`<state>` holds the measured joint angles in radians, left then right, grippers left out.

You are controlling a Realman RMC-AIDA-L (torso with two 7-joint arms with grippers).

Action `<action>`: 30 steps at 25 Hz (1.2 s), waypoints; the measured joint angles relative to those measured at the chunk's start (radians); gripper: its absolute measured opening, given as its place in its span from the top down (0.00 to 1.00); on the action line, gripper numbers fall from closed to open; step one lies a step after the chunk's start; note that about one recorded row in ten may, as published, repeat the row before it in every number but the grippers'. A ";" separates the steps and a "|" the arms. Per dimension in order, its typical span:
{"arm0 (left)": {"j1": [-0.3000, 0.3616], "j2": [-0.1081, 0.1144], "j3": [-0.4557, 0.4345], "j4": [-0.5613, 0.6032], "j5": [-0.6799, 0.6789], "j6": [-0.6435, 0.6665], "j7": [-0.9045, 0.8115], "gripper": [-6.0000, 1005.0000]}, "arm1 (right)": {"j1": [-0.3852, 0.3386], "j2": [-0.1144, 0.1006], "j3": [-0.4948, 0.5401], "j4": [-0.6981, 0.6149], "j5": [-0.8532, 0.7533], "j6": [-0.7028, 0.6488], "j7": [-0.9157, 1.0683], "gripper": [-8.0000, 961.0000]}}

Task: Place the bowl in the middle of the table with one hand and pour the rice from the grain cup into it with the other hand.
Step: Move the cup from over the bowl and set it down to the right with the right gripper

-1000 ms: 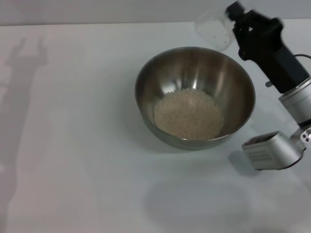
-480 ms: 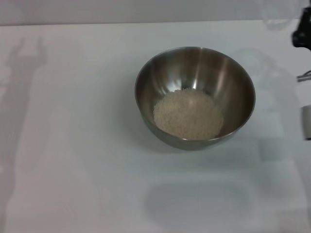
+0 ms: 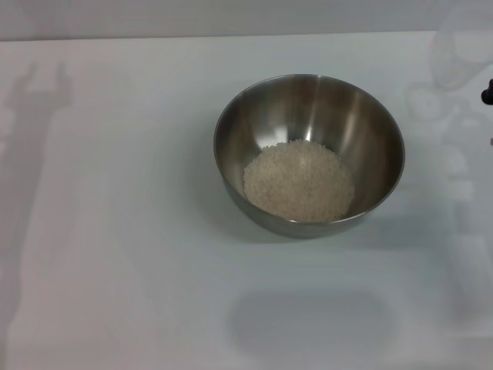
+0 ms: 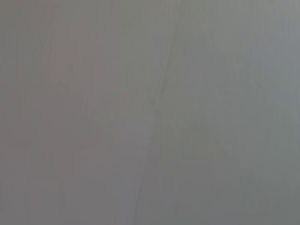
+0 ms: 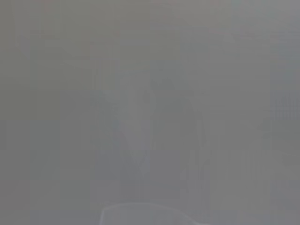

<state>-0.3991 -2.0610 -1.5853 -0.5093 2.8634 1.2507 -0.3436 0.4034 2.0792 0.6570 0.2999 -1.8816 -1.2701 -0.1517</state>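
Observation:
The stainless-steel bowl (image 3: 309,116) stands in the middle of the white table (image 3: 115,231). A pale heap of rice (image 3: 299,182) lies in its bottom. The translucent grain cup (image 3: 461,54) shows faintly at the far right, off the bowl's right side and apart from it. Only a small dark piece of my right gripper (image 3: 487,93) shows at the right edge, just beside the cup. The cup has travelled with it, so it is held. My left gripper is out of view. Both wrist views show only a grey haze.
Faint shadows of the arms fall on the table at the far left (image 3: 31,116) and at the right (image 3: 454,154). The table's far edge runs along the top of the head view.
My right arm has pulled back from above the bowl's far right rim to the right edge of the view, taking the grain cup with it. The bowl and rice have not moved.

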 joint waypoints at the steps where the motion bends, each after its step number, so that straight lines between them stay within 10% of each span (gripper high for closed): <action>1: 0.000 0.000 0.001 -0.002 0.000 0.001 0.000 0.53 | 0.006 -0.001 0.009 -0.002 0.000 0.037 0.012 0.98; 30: 0.001 -0.001 0.005 -0.023 0.001 0.012 0.000 0.53 | 0.114 -0.001 0.041 -0.071 -0.001 0.425 0.043 0.97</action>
<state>-0.3977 -2.0617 -1.5799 -0.5318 2.8640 1.2626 -0.3436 0.5171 2.0784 0.6977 0.2285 -1.8829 -0.8447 -0.1085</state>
